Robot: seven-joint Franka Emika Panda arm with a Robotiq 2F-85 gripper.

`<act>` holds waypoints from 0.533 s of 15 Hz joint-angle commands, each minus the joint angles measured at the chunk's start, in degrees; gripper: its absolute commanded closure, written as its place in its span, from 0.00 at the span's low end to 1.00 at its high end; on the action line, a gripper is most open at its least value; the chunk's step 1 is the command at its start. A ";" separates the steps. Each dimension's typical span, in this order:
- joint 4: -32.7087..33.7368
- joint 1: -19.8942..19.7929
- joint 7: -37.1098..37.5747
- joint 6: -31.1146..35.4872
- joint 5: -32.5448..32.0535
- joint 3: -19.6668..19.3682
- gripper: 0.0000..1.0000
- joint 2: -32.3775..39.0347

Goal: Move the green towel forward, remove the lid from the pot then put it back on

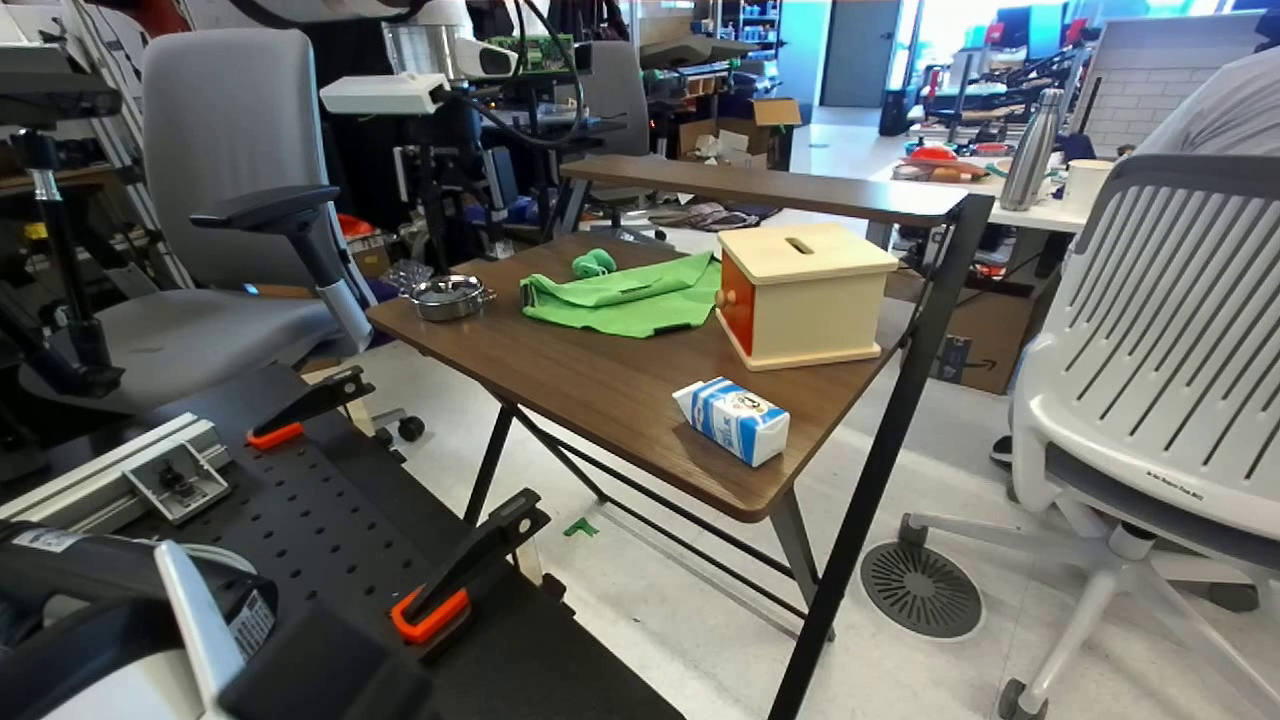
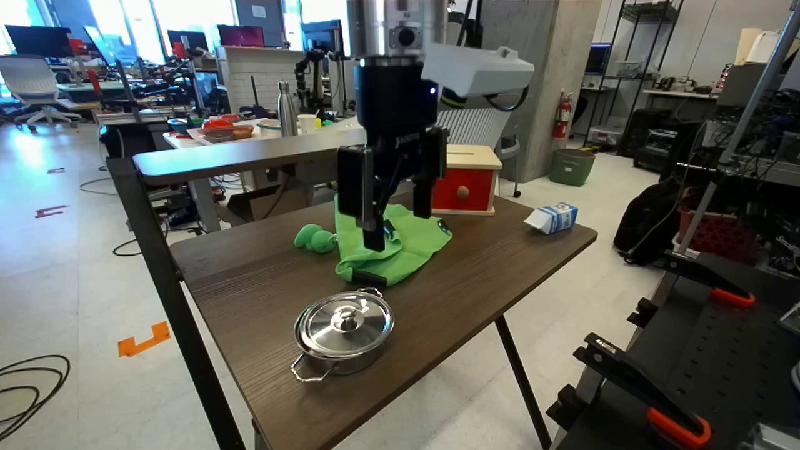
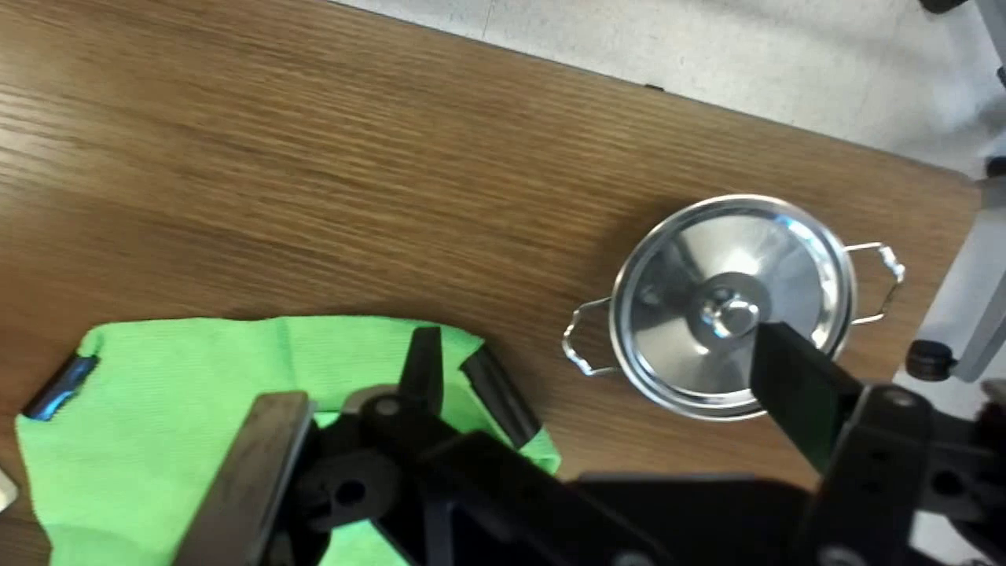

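The green towel (image 1: 630,305) lies rumpled on the brown table, with dark patches at its edges. It also shows in an exterior view (image 2: 409,247) and in the wrist view (image 3: 181,385). The small metal pot (image 2: 356,361) stands near a table end, also seen in an exterior view (image 1: 447,306). The round lid (image 2: 331,328) sits on the pot; its knob shows in the wrist view, where the lid (image 3: 676,346) is partly covered by a finger. My gripper (image 2: 400,224) is open and empty above the table, its fingers wide apart in the wrist view (image 3: 601,334).
An orange-tan slotted box (image 1: 815,305) stands beside the towel. A blue-white carton (image 1: 735,420) lies near the table edge. A green rounded object (image 2: 315,239) lies by the towel. A raised shelf (image 2: 250,156) runs along one table side.
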 commanded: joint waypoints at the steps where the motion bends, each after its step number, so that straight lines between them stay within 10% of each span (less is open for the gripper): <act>1: 2.10 2.37 0.15 -0.32 -2.27 1.06 0.00 2.04; 8: 4.99 5.05 -0.55 -1.83 -2.97 1.79 0.00 5.89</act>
